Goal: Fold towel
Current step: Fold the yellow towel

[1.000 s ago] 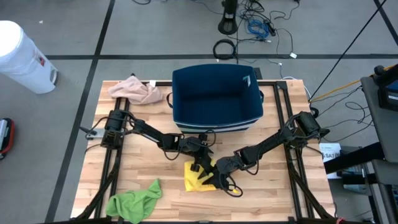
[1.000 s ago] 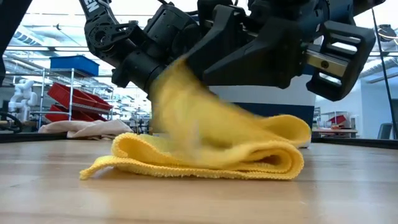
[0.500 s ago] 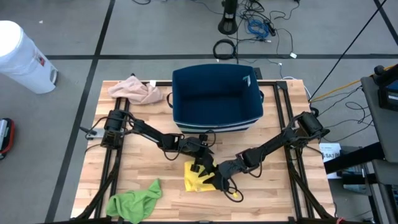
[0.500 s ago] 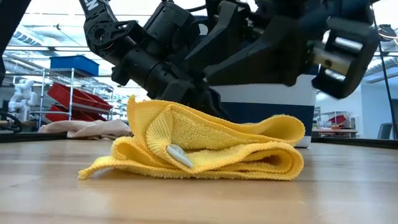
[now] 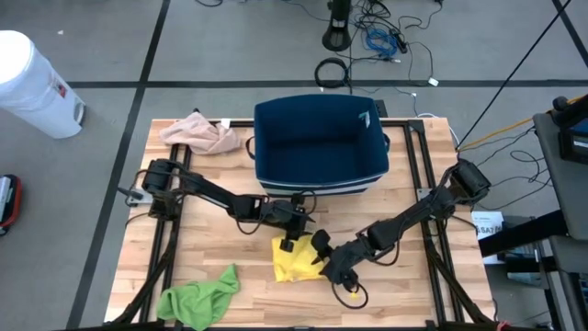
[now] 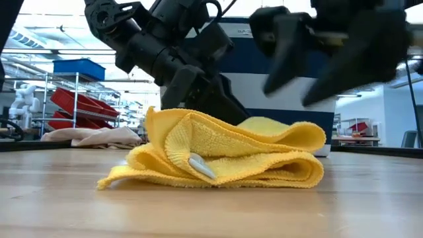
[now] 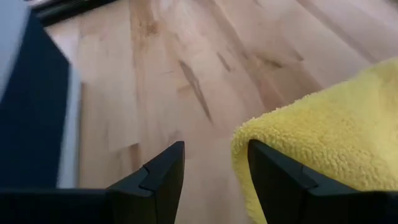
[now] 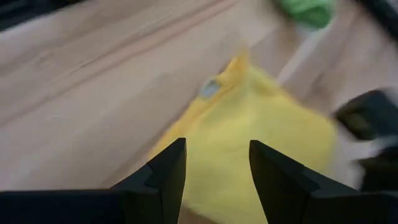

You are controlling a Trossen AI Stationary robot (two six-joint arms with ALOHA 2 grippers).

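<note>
Right gripper [image 5: 323,260] has drawn back from the yellow terry-cloth towel [image 5: 296,261] since the earlier frames, shifting toward the right; its jaws stand spread and empty above the cloth, as its own wrist view shows with bare air between the two dark fingers. Left gripper [image 5: 292,241] has eased off as well and now sits at the towel's far edge, jaws spread, nothing between them.

Item: one yellow towel, soft looped pile, lying bunched on the pale wooden slatted desk [image 5: 211,230] a little near of centre. Folded roughly in layers, with a rounded roll on the right end and a loose flap trailing at the left. A small white sewn label [image 6: 200,165] shows on the near face. Judged part-folded: the layers are uneven, not squared.

Also on the desk:
- dark blue rectangular fabric bin [image 5: 319,142], far centre, open-topped, soft-walled.
- crumpled pink cloth [image 5: 200,134], far left.
- crumpled green cloth [image 5: 199,293], near left corner.

Both arms likely released so the fold can settle before the next pinch.
</note>
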